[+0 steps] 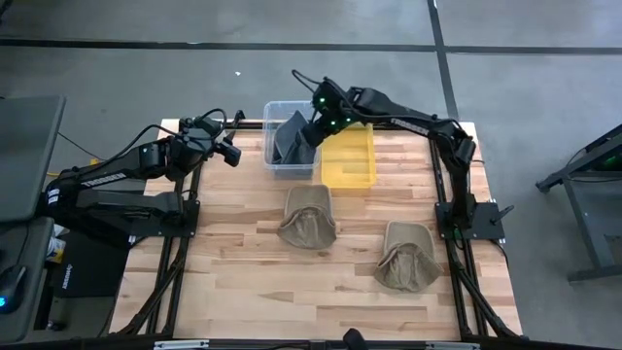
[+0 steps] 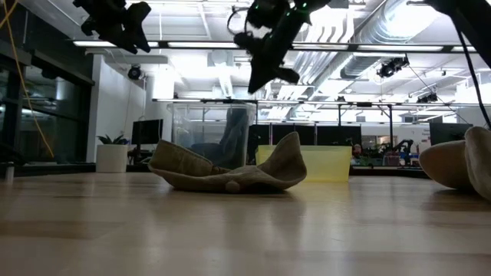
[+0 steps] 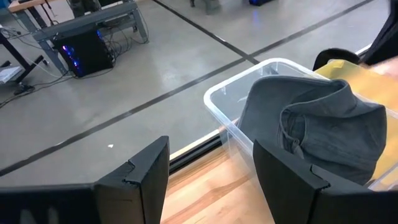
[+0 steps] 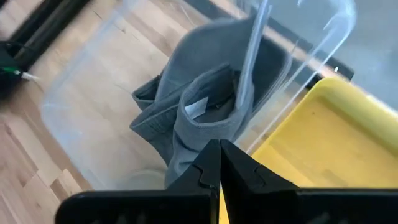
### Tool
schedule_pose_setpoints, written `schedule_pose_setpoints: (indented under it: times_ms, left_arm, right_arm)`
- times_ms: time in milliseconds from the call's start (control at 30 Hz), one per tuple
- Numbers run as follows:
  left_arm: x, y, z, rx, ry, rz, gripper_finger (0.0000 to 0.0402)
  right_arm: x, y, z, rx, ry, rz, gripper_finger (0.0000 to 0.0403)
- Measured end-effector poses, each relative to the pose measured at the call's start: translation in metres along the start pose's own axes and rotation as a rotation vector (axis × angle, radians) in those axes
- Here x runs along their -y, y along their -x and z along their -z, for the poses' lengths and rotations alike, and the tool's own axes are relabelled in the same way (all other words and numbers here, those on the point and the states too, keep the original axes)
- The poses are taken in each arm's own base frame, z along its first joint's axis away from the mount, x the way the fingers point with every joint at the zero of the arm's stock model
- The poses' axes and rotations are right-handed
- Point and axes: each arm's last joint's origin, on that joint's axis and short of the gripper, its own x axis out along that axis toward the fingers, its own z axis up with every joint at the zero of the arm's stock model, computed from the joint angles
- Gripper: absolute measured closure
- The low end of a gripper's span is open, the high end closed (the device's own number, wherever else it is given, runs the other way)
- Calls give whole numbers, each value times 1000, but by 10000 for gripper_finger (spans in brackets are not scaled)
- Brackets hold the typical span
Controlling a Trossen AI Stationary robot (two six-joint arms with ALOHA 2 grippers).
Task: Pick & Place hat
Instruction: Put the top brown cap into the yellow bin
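A grey hat (image 1: pixel 291 142) stands crumpled in the clear plastic bin (image 1: pixel 275 107) at the table's far edge, its top just below the rim (image 3: pixel 311 121). My right gripper (image 1: pixel 316 131) hovers over that bin, fingers shut in the air above the hat. My left gripper (image 1: pixel 231 154) hangs open in the air left of the bin, touching nothing (image 3: pixel 211 180). Two tan hats lie on the table: one mid-table (image 1: pixel 308 216), flattened with its brim on the wood (image 2: pixel 230 172), and one nearer the right side (image 1: pixel 408 255). My right gripper is shut on nothing above the grey hat, slanting down toward the bin. The hat rests inside the clear bin (image 4: pixel 155 134).
A yellow bin (image 1: pixel 348 156) sits right beside the clear one at the far edge. Bare wood lies along the near edge and left half (image 1: pixel 224 272). Dark frame rails run down both sides of the table (image 1: pixel 170 262).
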Motion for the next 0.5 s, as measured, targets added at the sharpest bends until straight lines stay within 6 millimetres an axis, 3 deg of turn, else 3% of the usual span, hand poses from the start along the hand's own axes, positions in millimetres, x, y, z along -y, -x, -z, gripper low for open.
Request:
schedule_pose_setpoints:
  times_ms: [300,500]
  left_arm:
    - [-7,6,7,-51,-5,28,193]
    - [-18,18,9,-43,26,59,193]
  right_arm:
    - [-8,64,7,82,150,63,403]
    - [-11,93,14,108,230,73,403]
